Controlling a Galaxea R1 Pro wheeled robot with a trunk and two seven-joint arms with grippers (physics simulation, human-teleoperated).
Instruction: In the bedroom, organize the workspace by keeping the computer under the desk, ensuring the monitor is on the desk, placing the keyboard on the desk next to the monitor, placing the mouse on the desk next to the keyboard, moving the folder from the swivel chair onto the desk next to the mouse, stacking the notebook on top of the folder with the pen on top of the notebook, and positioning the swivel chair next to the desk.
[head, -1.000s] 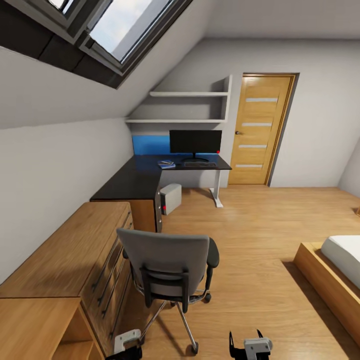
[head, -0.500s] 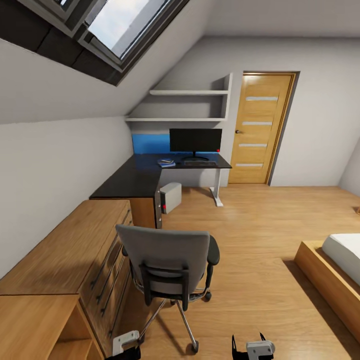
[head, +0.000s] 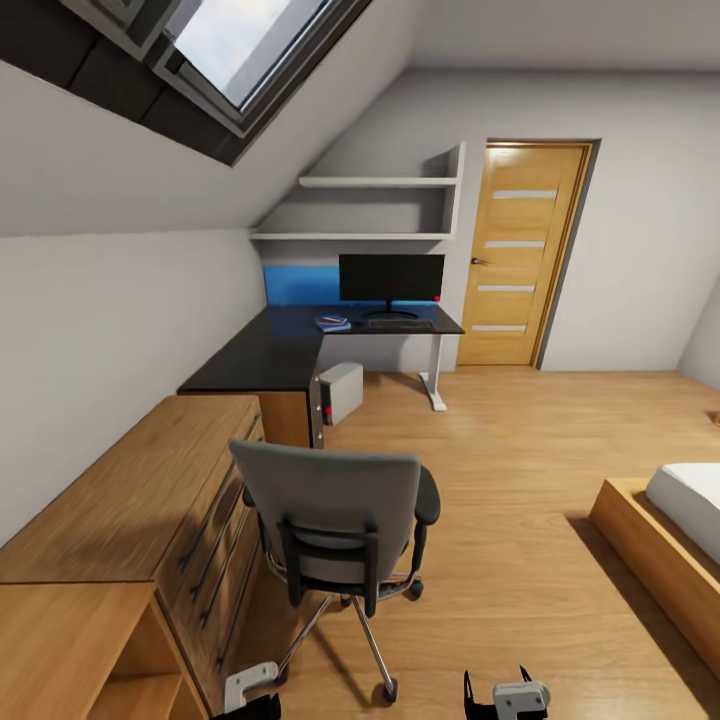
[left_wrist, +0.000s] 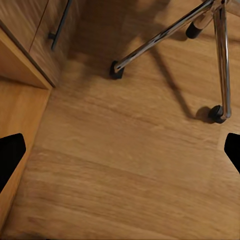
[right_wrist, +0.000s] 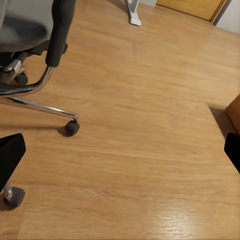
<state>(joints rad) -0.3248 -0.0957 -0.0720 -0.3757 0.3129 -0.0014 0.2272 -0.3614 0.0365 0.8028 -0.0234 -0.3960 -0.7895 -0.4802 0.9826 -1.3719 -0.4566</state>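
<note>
The grey swivel chair (head: 330, 510) stands on the floor right in front of me, its back towards me and its seat hidden. Farther off is the black desk (head: 265, 360) with the monitor (head: 391, 279) and the keyboard (head: 400, 326) on it. The blue folder (head: 332, 325) lies left of the keyboard with something small and grey on top. The computer (head: 342, 393) sits under the desk. My left gripper (left_wrist: 120, 152) and right gripper (right_wrist: 120, 152) hang open and empty over the floor by the chair's castors (right_wrist: 72, 128).
An oak drawer chest (head: 150, 500) and a shelf unit (head: 70, 640) line the left wall beside the chair. A bed frame (head: 660, 560) is at the right. A wooden door (head: 515, 255) is past the desk. Open floor lies between chair and bed.
The whole head view has shifted slightly, so the camera has moved a little closer. The chair, the desk things and both grippers keep their places.
</note>
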